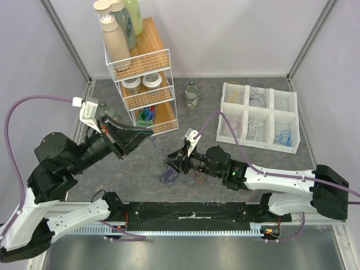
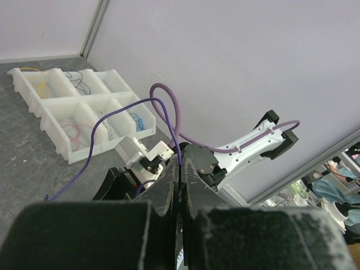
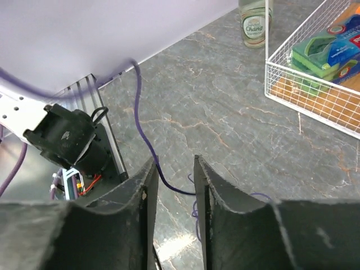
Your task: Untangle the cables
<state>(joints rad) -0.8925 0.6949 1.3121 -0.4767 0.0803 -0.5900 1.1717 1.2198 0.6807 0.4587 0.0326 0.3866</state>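
Left wrist view: the left tool (image 2: pixel 180 169) is pinched fully closed on a purple cable (image 2: pixel 70 169), which arcs up from its fingertips and drops to a loose end above the grey desk (image 2: pixel 34 169). Right wrist view has the right tool (image 3: pixel 175 163) partly open, a purple cable running through the gap unsqueezed. From the top view, the tangled cables (image 1: pixel 169 174) lie on the desk just beside the right tool, well apart from a white compartment tray (image 1: pixel 259 109)
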